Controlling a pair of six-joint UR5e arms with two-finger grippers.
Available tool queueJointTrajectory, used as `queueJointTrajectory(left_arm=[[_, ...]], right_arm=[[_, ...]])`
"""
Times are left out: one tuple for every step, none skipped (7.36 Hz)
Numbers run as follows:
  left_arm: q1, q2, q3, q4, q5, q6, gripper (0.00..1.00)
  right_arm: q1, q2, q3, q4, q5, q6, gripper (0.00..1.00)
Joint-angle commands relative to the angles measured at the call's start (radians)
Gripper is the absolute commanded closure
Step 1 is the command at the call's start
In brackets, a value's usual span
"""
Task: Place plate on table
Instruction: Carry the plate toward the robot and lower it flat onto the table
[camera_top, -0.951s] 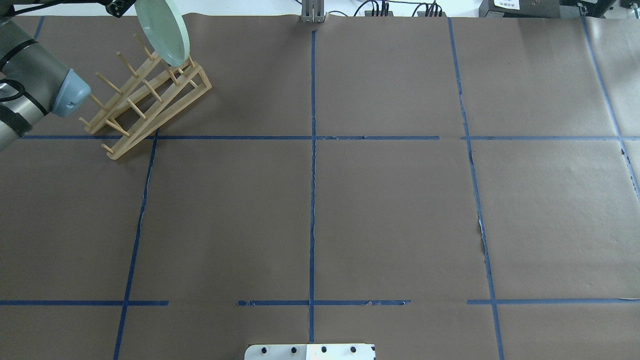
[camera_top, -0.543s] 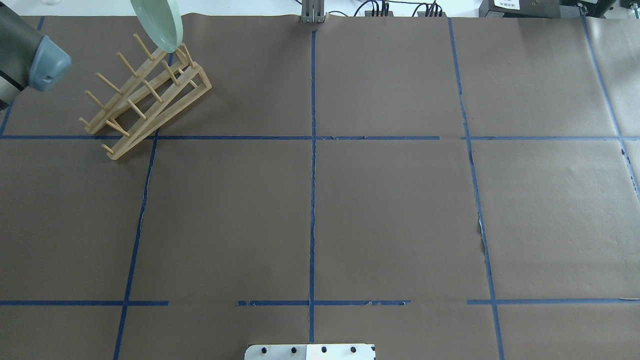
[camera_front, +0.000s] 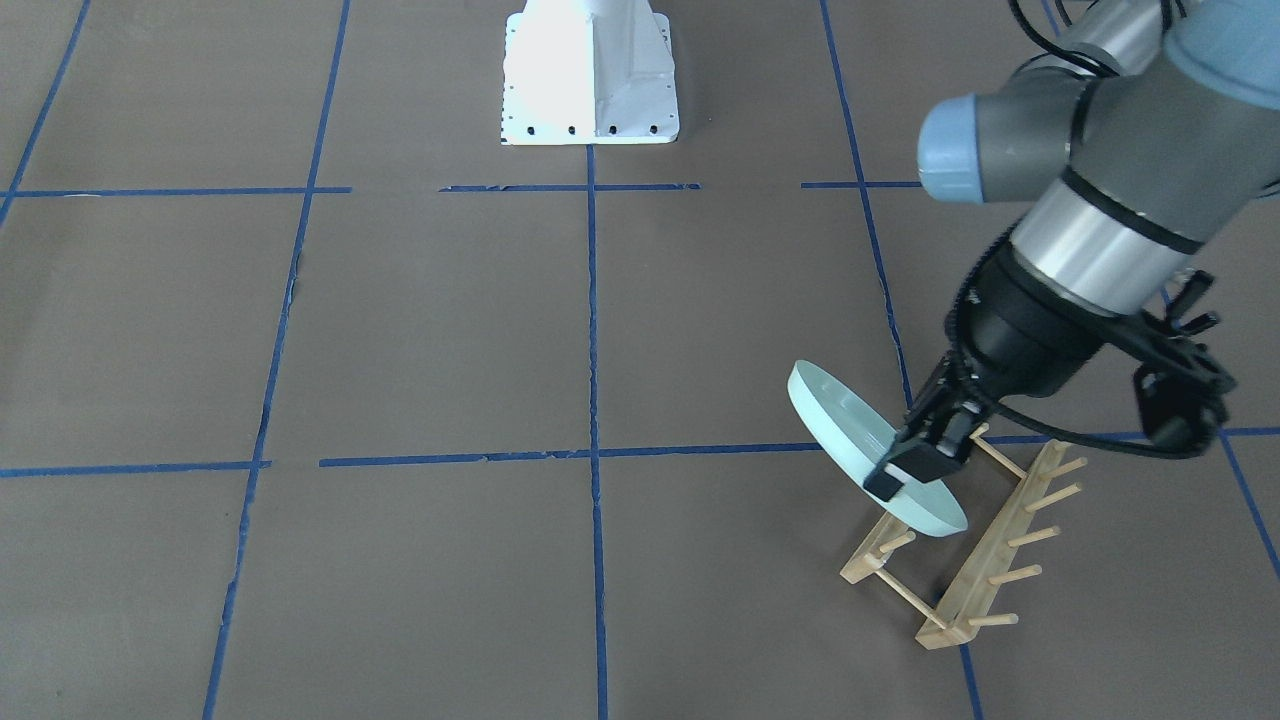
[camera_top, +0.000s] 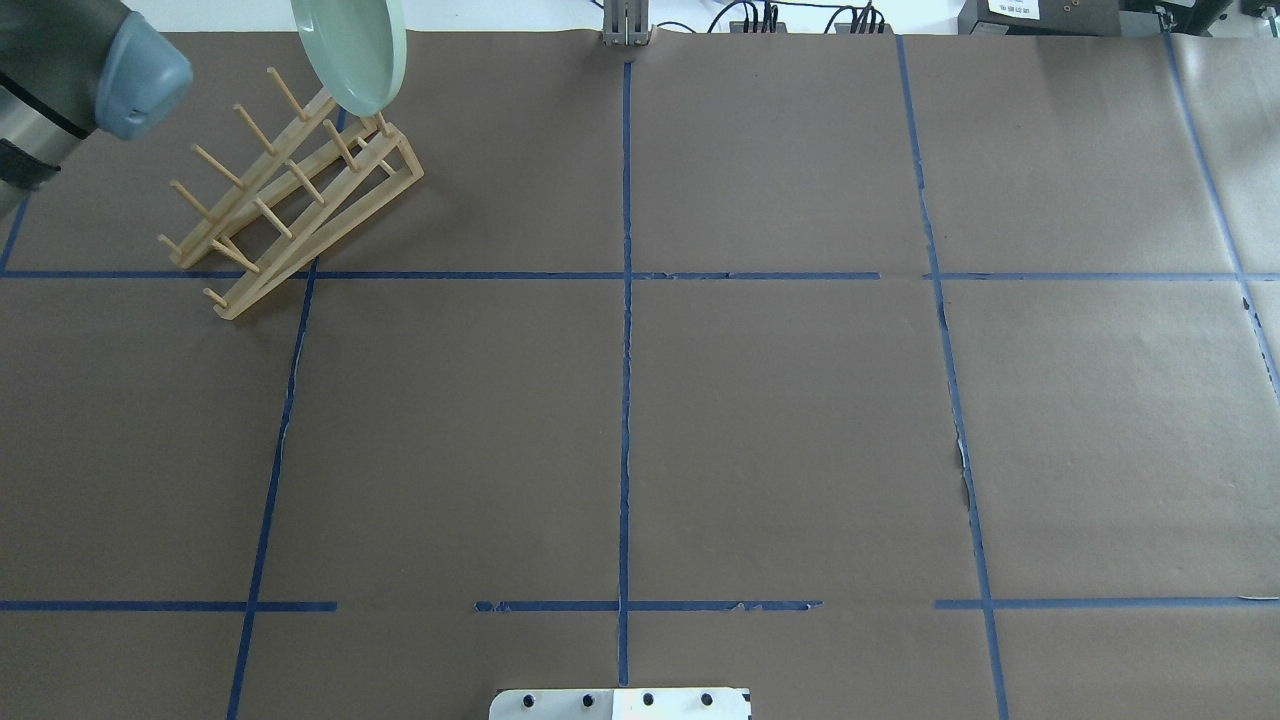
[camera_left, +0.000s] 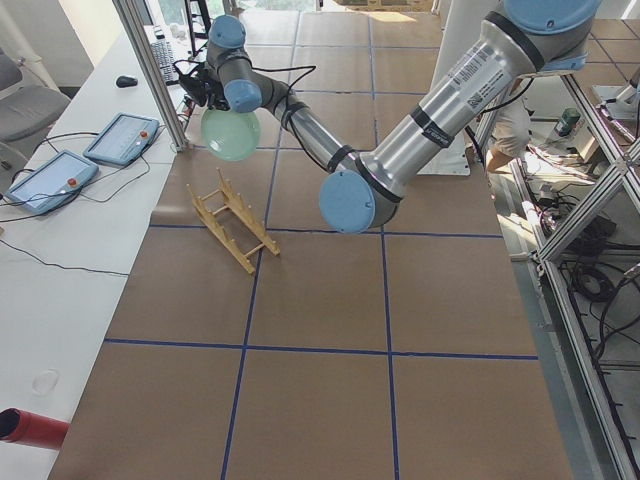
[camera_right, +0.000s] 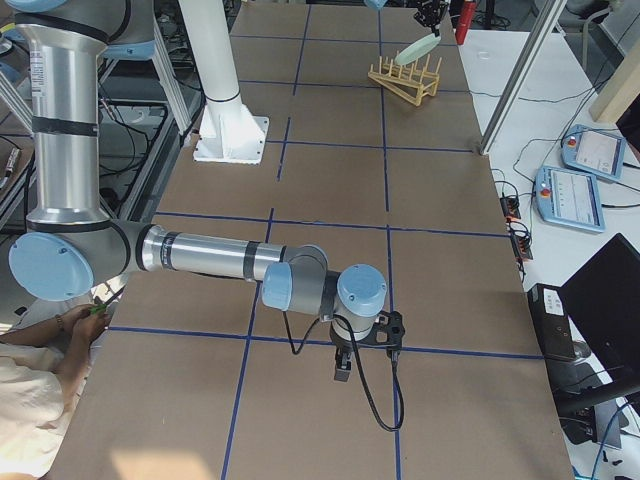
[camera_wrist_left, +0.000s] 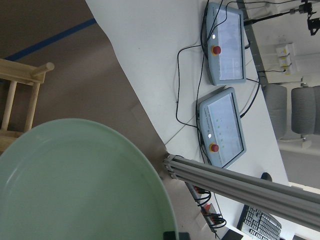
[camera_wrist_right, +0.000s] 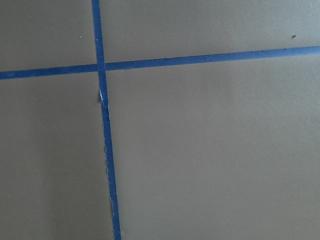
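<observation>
My left gripper (camera_front: 905, 468) is shut on the rim of the pale mint-green plate (camera_front: 845, 430). It holds the plate tilted on edge in the air, just above the far end of the wooden peg rack (camera_front: 960, 560). The plate does not touch the brown table (camera_front: 450, 330). The plate shows at the top left of the overhead view (camera_top: 350, 50) and fills the lower left of the left wrist view (camera_wrist_left: 75, 180). My right gripper (camera_right: 342, 372) hangs low over the table far from the plate. It shows only in the right exterior view, so I cannot tell whether it is open or shut.
The rack (camera_top: 290, 200) stands at the table's far left, near its back edge. A metal post (camera_top: 626, 22) and cables sit at the back edge. The white robot base (camera_front: 588, 70) is at the near side. Control pendants (camera_left: 120, 140) lie on the white bench beyond the table.
The plate has risen from the rack's far pegs and shifted slightly right. The left arm's elbow has swung up and away from the rack.
</observation>
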Motion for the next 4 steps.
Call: queueJointTrajectory(left_arm=[[0.226,-0.094,-0.009,0.472,0.166,0.276,1.0],[0.297,-0.102,-0.006,0.613,0.216,0.379,1.0],[0.34,-0.102,0.002,0.701,0.223,0.491,1.0],[0.423,-0.091,0.026,0.725,0.259,0.504,1.0]], right_arm=[[0.0,0.0,0.0,0.0,0.0,0.0,0.0],[0.0,0.0,0.0,0.0,0.0,0.0,0.0],[0.0,0.0,0.0,0.0,0.0,0.0,0.0],[0.0,0.0,0.0,0.0,0.0,0.0,0.0]])
